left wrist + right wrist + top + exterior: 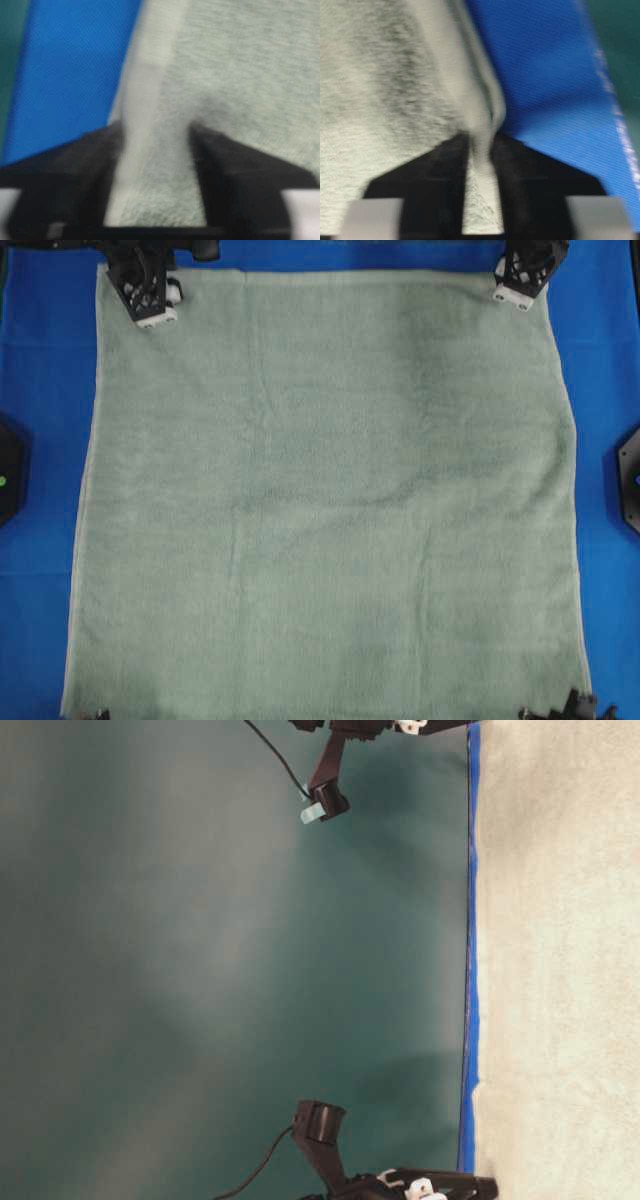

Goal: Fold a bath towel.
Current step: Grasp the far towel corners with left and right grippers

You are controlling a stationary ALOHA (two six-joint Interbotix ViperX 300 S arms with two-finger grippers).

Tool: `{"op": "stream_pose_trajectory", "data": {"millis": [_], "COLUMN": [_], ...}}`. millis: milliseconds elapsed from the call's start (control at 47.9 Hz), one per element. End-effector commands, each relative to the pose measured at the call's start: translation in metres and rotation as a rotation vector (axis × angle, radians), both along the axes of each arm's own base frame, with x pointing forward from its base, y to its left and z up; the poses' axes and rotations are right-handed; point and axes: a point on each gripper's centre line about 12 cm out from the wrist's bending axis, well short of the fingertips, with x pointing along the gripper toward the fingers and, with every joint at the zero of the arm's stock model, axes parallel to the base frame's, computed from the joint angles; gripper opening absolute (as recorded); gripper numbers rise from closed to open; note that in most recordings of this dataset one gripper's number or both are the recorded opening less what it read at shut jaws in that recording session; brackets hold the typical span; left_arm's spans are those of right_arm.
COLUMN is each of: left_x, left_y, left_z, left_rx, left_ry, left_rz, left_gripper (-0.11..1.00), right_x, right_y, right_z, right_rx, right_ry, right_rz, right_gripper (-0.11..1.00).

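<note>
Right gripper (482, 200) pinched narrow on hem of pale sage-green terry bath towel (330, 500); left gripper (155, 185) straddled opposite far corner, jaws wider, towel body stretching toward near edge

Bright blue cloth (40, 390) covers table; dark teal backdrop (200, 970) behind, evenly lit

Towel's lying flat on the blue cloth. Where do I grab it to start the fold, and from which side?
Take the bath towel at its two far corners, one gripper each, coming in from the far edge. It lies flat and spread, so only the hemmed edges give the jaws a lip. The left gripper and right gripper already straddle that edge; the right looks nearly shut on bunched cloth.
</note>
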Motion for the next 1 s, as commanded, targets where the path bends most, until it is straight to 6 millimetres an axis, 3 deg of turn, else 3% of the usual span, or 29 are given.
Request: {"op": "stream_pose_trajectory", "data": {"millis": [0, 84, 146, 397, 501, 606, 710, 982], "left_x": [-0.004, -0.003, -0.001, 0.003, 0.006, 0.010, 0.008, -0.009], "left_y": [-0.005, -0.009, -0.009, -0.006, -0.002, 0.002, -0.001, -0.021], "left_z": [-0.009, -0.008, -0.005, 0.015, 0.043, 0.084, 0.108, 0.099], "left_rx": [-0.011, -0.028, -0.036, -0.033, -0.007, 0.042, 0.062, 0.019], "left_ry": [0.024, 0.024, 0.018, 0.005, -0.023, -0.077, -0.102, -0.065], "left_rz": [-0.020, -0.003, 0.020, 0.050, 0.053, 0.058, 0.059, 0.066], "left_gripper": [0.34, 0.11, 0.02, 0.03, 0.03, 0.03, 0.03, 0.03], "right_x": [-0.001, 0.001, 0.002, 0.005, 0.008, 0.011, 0.009, 0.005], "right_y": [0.003, 0.009, 0.014, 0.015, 0.010, 0.007, 0.009, 0.035], "right_z": [-0.006, -0.008, -0.008, 0.006, 0.034, 0.068, 0.096, 0.097], "right_rx": [0.004, 0.019, 0.026, -0.002, -0.080, -0.168, -0.220, -0.172], "right_ry": [-0.002, -0.004, -0.005, -0.035, -0.092, -0.162, -0.211, -0.201], "right_rz": [0.001, 0.009, 0.018, 0.012, 0.003, -0.011, -0.032, -0.034], "right_gripper": [0.10, 0.07, 0.07, 0.07, 0.07, 0.07, 0.07, 0.07]}}
